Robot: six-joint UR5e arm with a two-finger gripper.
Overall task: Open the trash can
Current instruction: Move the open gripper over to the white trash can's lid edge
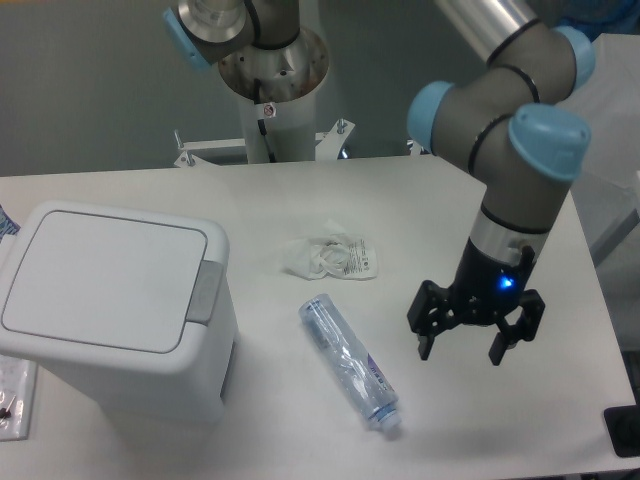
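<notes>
The trash can (pixel 110 310) is a large boxy white bin at the left of the table. Its flat white lid (pixel 100 275) lies shut, and the grey push-button tab (pixel 207 292) sits on its right edge. My gripper (pixel 461 350) hangs over the right part of the table, well to the right of the bin and apart from it. Its two black fingers point down, spread apart, with nothing between them.
A clear plastic bottle (pixel 348 362) lies on its side between the bin and the gripper. A crumpled clear wrapper (pixel 332 257) lies behind it. The robot base (pixel 272 80) stands at the table's far edge. A small flat packet (pixel 12 395) lies at the bin's left foot.
</notes>
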